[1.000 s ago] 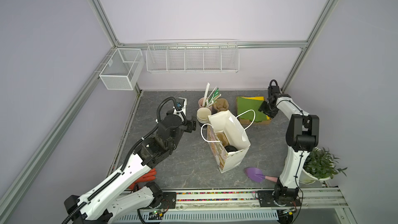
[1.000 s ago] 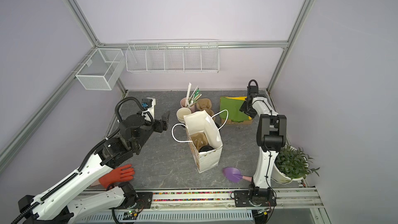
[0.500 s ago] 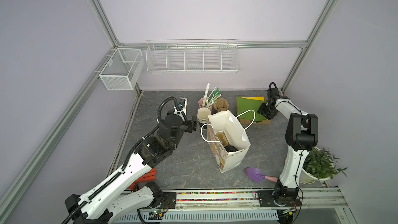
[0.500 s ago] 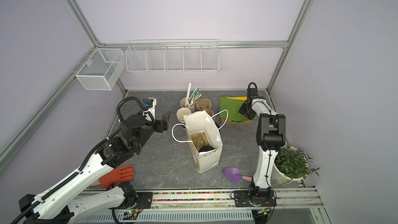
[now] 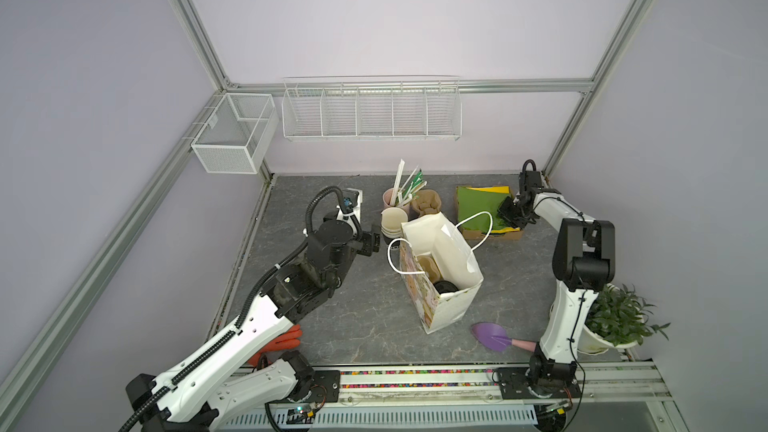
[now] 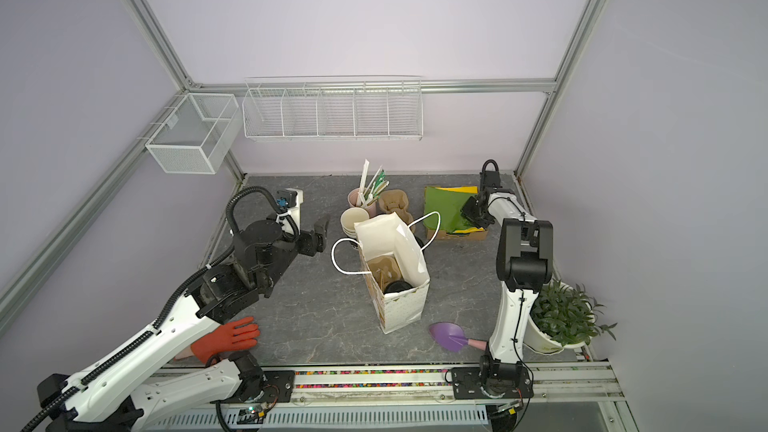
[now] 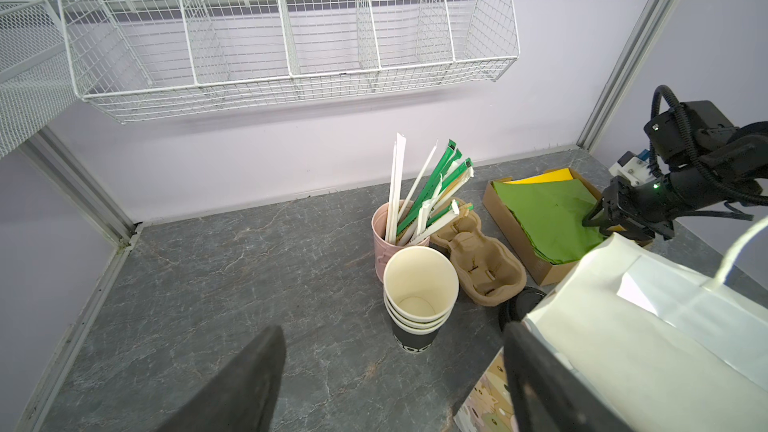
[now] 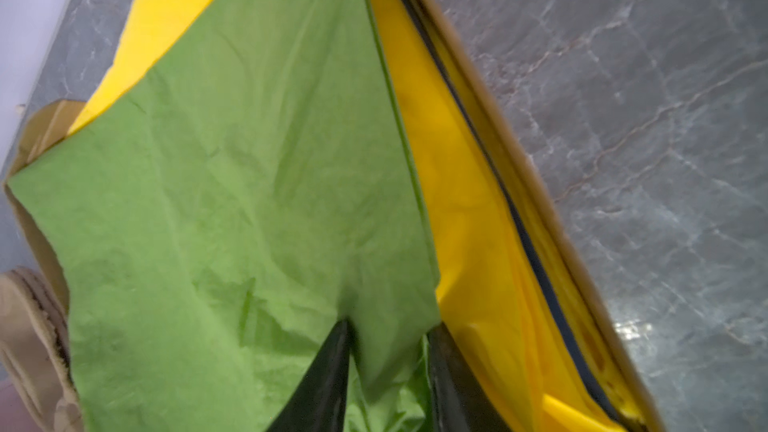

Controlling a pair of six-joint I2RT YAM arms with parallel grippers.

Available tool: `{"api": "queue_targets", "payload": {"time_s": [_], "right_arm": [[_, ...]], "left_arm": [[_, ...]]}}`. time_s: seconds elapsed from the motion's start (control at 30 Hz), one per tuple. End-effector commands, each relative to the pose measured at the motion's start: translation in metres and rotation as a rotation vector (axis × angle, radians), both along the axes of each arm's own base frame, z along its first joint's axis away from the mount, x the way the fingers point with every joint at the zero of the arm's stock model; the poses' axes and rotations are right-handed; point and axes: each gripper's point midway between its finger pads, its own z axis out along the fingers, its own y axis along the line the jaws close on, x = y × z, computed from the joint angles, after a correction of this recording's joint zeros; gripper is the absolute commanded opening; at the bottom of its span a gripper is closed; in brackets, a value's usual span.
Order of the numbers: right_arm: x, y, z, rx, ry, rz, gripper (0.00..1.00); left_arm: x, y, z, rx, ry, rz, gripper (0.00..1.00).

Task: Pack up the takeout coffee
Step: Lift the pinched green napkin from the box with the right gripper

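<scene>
The takeout coffee shows only as a black round lid [image 5: 446, 286] [image 6: 397, 286] deep in the white paper bag [image 5: 440, 251] [image 6: 395, 243], beside a brown pulp carrier; its cup is hidden. My left gripper [image 5: 370, 241] [image 6: 320, 230] [image 7: 392, 328] hangs open and empty just left of the bag, facing a stack of black-sided cups [image 7: 419, 284]. At the back right my right gripper [image 5: 509, 214] [image 6: 471, 211] [image 8: 388, 326] is down in a cardboard box. Its fingers pinch a raised fold of the top green sheet [image 8: 249, 160] [image 5: 478, 205].
A pink cup of straws [image 7: 382, 234] and a pulp carrier [image 7: 478, 259] stand behind the cup stack. A black lid [image 7: 521, 305] lies by the bag. A purple trowel [image 5: 492, 336], a potted plant [image 5: 619, 317], an orange glove [image 6: 226, 336] and wall baskets [image 5: 370, 110] ring the table.
My right gripper has sunk a little onto the box and its jaws have narrowed around the green sheet. The left arm and the bag have not moved.
</scene>
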Motion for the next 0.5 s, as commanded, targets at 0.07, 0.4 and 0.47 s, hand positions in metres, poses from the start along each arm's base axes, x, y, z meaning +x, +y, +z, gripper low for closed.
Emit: {"api": "queue_targets", "payload": {"time_s": [0.07, 0.4, 0.47], "right_arm": [[0.001, 0.008, 0.02, 0.037, -0.05, 0.009, 0.27], [0.002, 0.008, 0.04, 0.014, -0.074, 0.009, 0.33], [0.003, 0.01, 0.041, 0.02, -0.081, 0.014, 0.32]], "left_arm": [[0.001, -0.002, -0.005, 0.021, 0.01, -0.01, 0.83], [0.002, -0.004, -0.007, 0.026, 0.016, -0.012, 0.83], [0.002, -0.004, -0.006, 0.025, 0.015, -0.013, 0.83]]}}
